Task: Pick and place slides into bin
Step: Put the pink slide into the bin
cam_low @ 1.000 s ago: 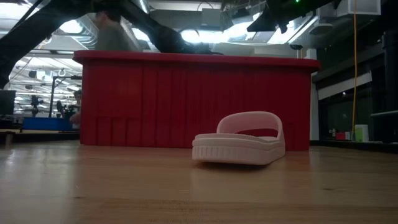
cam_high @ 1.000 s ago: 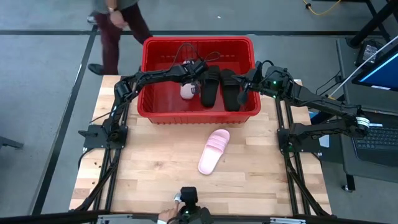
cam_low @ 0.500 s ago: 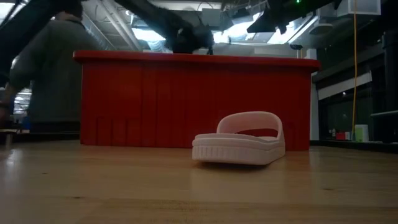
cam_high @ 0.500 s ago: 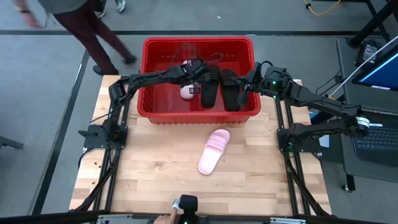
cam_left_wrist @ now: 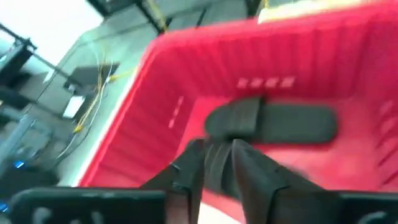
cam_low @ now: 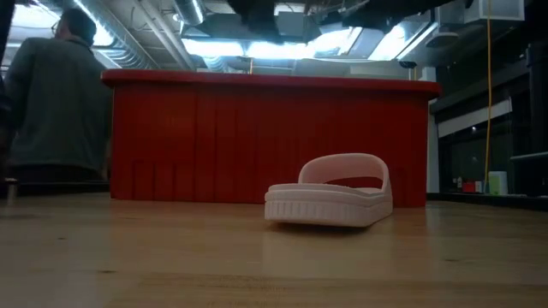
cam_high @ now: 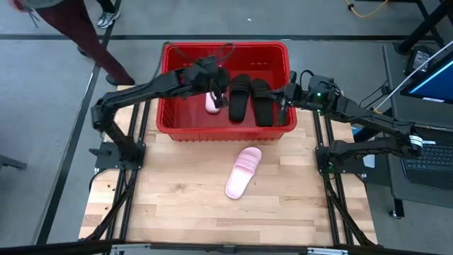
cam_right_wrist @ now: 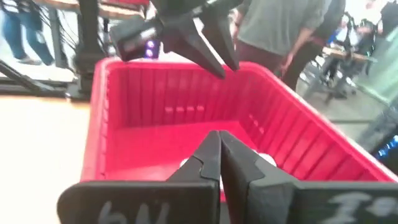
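The red bin (cam_high: 226, 47) stands at the table's far middle. On its floor lie one pale pink slide (cam_high: 211, 103) and two black slides (cam_high: 239, 98) (cam_high: 263, 101) side by side. A second pink slide (cam_high: 243, 172) rests on its sole on the table in front of the bin, and it also shows in the low view (cam_low: 330, 192). My left gripper (cam_high: 218, 88) hangs open and empty above the bin, over the pink slide. My right gripper (cam_high: 282, 105) is shut and empty above the bin's right wall.
Bare wooden table lies to the near, left and right of the loose pink slide. A person (cam_low: 60, 103) stands beyond the table's far left corner. A laptop (cam_high: 432, 78) sits on a stand off the right edge.
Both grippers have risen to the top edge of the low view. My left gripper has lifted away from the pink slide in the bin, and its arm has swung up and outward to the left. The slides have stayed where they were. The person has walked toward the left.
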